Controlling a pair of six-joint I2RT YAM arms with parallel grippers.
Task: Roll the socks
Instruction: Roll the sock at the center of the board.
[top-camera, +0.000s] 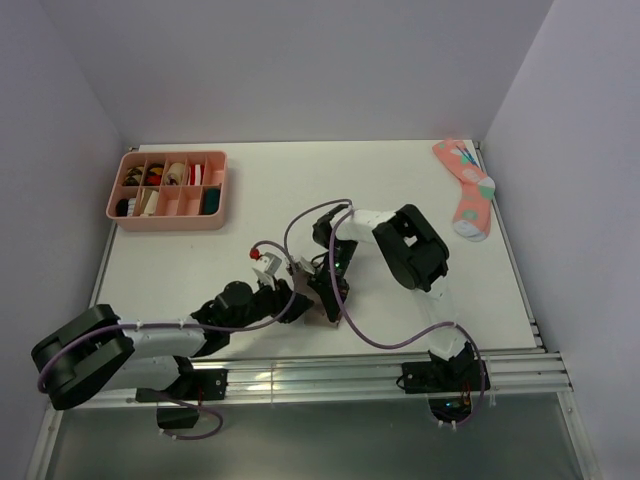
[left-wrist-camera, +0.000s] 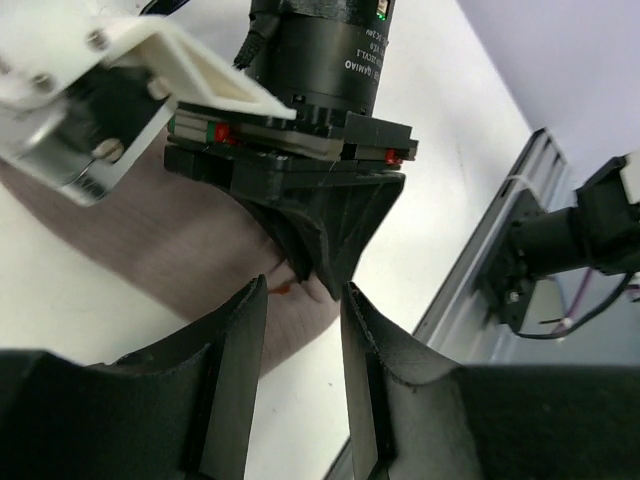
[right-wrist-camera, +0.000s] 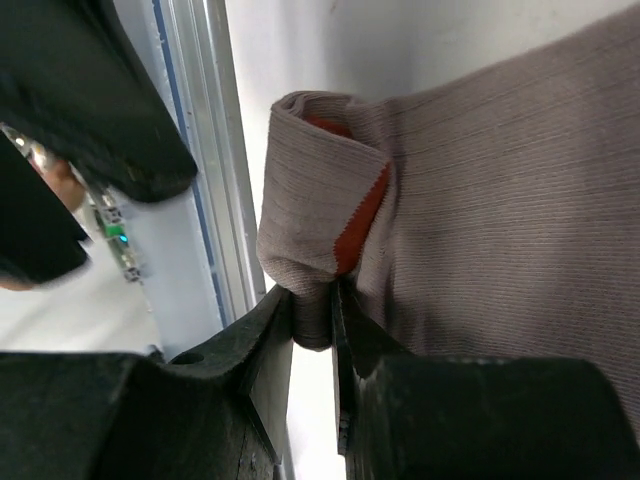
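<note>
A taupe-brown sock (right-wrist-camera: 500, 200) lies flat near the table's front edge, and little of it shows under the arms in the top view (top-camera: 299, 272). Its end is folded over, with a red patch (right-wrist-camera: 360, 220) showing in the fold. My right gripper (right-wrist-camera: 312, 295) is shut on that folded end and reaches down onto it from above (top-camera: 330, 298). My left gripper (left-wrist-camera: 305, 290) stands open just to the left of the same end, its fingertips a little short of the right gripper's tips, with nothing between its fingers (left-wrist-camera: 235, 360). It comes in low from the left (top-camera: 283, 296).
A pink compartment tray (top-camera: 170, 215) with small items sits at the back left. A coral-pink spotted sock (top-camera: 466, 190) lies at the back right by the wall. The aluminium rail (top-camera: 350, 365) runs along the front edge, close to the sock's end (right-wrist-camera: 215, 180).
</note>
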